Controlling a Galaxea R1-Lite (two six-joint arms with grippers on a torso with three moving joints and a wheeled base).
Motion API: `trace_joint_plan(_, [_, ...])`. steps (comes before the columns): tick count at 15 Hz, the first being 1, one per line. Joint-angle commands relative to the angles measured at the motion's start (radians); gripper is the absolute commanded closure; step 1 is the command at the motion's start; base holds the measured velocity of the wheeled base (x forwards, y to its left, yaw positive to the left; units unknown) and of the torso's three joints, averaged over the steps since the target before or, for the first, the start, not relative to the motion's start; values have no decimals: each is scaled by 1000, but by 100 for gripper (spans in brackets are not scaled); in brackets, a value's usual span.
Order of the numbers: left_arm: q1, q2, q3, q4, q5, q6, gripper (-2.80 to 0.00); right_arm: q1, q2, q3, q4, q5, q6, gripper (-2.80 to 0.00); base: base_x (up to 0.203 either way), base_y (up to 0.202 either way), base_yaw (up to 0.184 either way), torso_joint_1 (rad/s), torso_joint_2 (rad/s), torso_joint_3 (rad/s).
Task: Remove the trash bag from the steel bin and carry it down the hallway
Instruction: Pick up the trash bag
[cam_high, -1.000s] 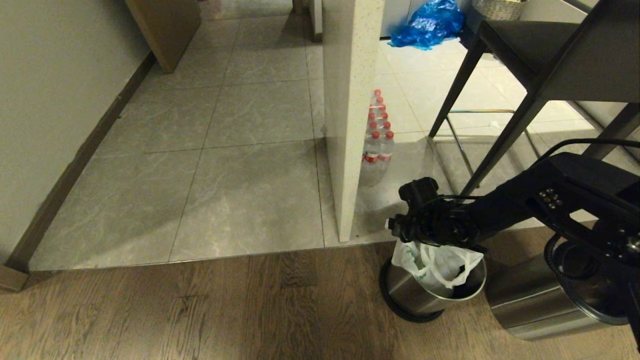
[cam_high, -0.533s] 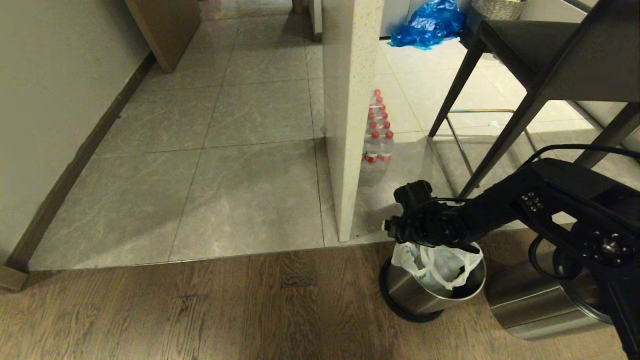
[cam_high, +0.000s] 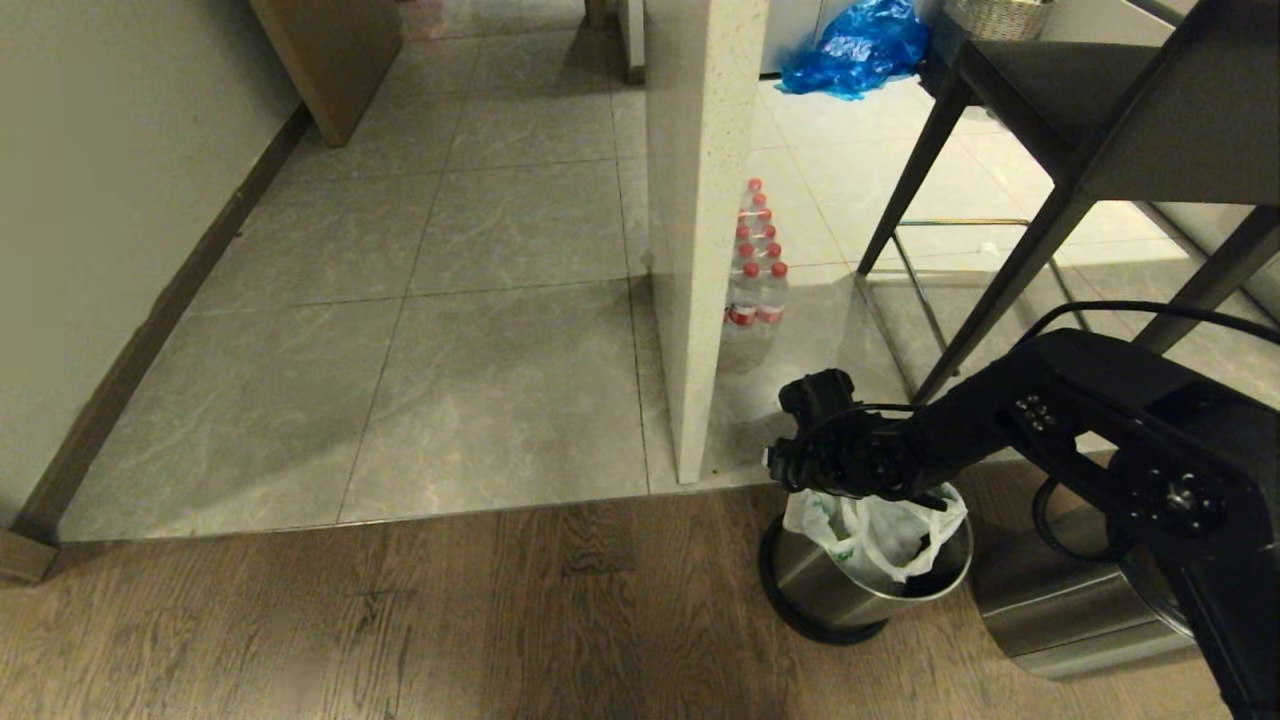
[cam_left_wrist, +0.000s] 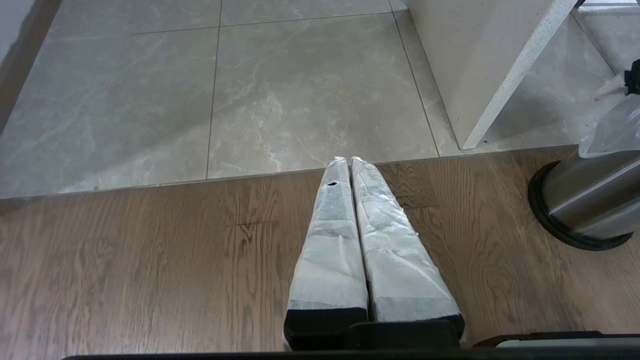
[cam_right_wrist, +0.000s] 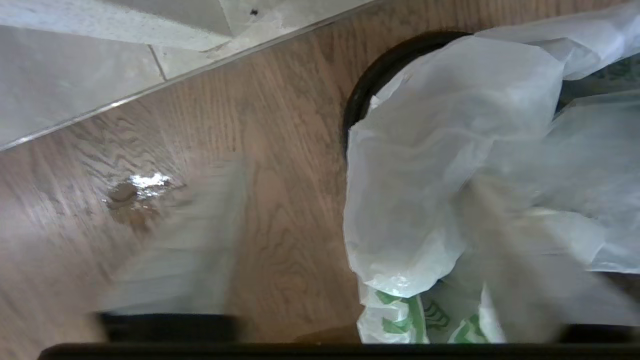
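1. Plastic, thin and crinkled: the trash bag (cam_high: 880, 528) sits in the steel bin (cam_high: 850, 585), its whitish film bunched above the steel rim and spilling over the rim's near edge. I judge it light, floppy and slippery (it will stretch or tear if snagged), so the best hold is a gathered fold or handle loop at the top, not a single flat layer.
2. Directly above the bin's mouth hangs the right tool (cam_high: 800, 478), fingers spread wide, 1 on the bag side and 1 outside the rim over the wood floor; it grips nothing yet.
3. Well off to the side of the bin, the left tool (cam_left_wrist: 350, 165) is idle above the wood floor with its 2 fingers pressed together, empty.
4. From the right wrist, green printing low on the film shows close up; the head camera shows the hallway (cam_high: 450, 300) of grey tiles beyond the bin, and a second steel cylinder (cam_high: 1060, 610) just beside it.
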Motion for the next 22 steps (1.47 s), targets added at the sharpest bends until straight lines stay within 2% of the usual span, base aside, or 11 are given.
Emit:
trace_joint_plan(1, [0,-2,0,0,0,0,0,0,7,-3,0,-4,-3,0,0,0,0,0,0,0])
trace_joint_plan(12, [0,-2,0,0,0,0,0,-1,-63,26,78,-22,-9,0,0,0,0,0,0,0])
trace_joint_plan(15, [0,-2,0,0,0,0,0,-1,-59,35,129,-67,-56,0,0,0,0,0,0,0])
trace_joint_plan(17, [0,-2,0,0,0,0,0,-1,-55,34,131,-71,-60,0,0,0,0,0,0,0])
trace_joint_plan(18, [0,-2,0,0,0,0,0,1,-55,32,127,-71,-60,-280,0,0,0,0,0,0])
trace_joint_plan(22, [0,-2,0,0,0,0,0,1,-56,34,129,-72,-58,-280,0,0,0,0,0,0])
